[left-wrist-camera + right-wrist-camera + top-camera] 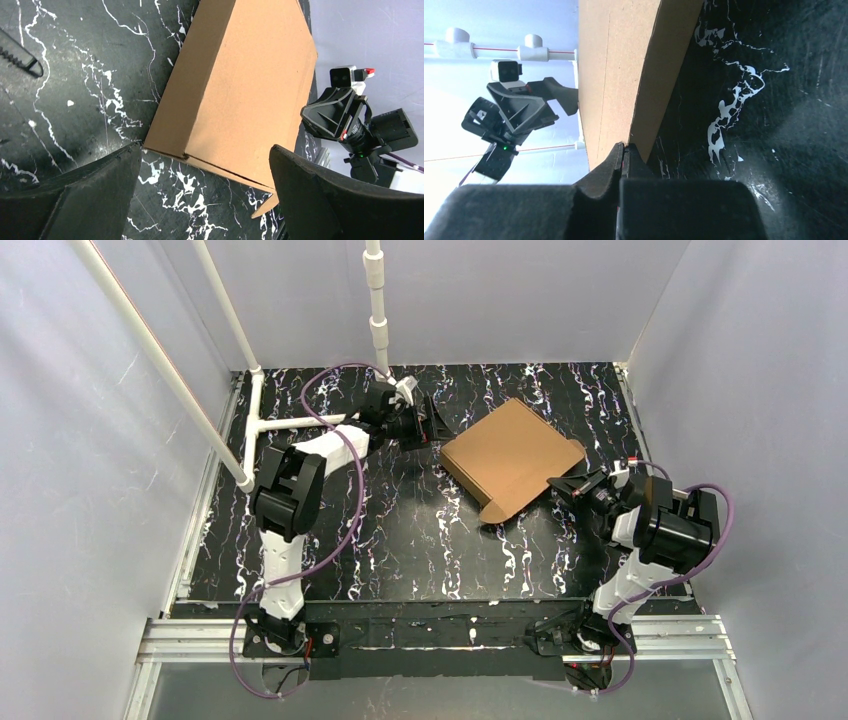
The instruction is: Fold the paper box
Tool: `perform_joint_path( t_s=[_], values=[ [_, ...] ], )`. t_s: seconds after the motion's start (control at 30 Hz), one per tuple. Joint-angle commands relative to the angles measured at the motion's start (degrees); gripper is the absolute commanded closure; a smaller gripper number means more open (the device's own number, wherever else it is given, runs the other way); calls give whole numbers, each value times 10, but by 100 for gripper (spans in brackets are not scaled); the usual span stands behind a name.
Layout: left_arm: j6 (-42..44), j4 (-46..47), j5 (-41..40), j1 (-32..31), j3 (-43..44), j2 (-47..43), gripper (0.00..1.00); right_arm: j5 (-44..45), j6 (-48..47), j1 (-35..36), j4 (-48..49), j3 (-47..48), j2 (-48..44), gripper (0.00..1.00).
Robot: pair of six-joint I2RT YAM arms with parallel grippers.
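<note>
The paper box is brown cardboard folded into a shallow closed shape, lying skewed on the black marbled table right of centre. A small flap sticks out at its near corner. My left gripper is open at the box's far-left side, apart from it. In the left wrist view the box lies beyond the wide-spread fingers. My right gripper is at the box's right edge, shut on the cardboard edge. In the right wrist view the box runs up from the pinched fingertips.
A white pipe frame stands at the back left and a white vertical pole rises just behind my left gripper. Pale walls enclose the table on three sides. A metal rail runs along the near edge.
</note>
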Motion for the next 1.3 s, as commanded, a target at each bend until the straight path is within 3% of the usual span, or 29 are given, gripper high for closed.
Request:
perform_joint_path(
  t_s=[0.0,0.2,0.43,0.53,1.03,1.27],
  values=[
    [-5,-4,63,9,42,30,2,2,-25,-25,17,3,-1,99],
    [-3,-5,69,9,56,50,2,-1,-58,-62,-19,-1,-8,99],
    [-9,-5,77,-4,72,71,2,5,-224,-76,-245,55,-4,99],
    [-10,-5,78,-13,83,77,2,4,-257,-77,-290,71,4,99],
    [-20,17,108,-40,98,91,2,-15,-273,-76,-313,85,15,99],
    [-138,133,96,-30,23,59,2,-21,-263,-76,-303,86,20,99]
  ],
)
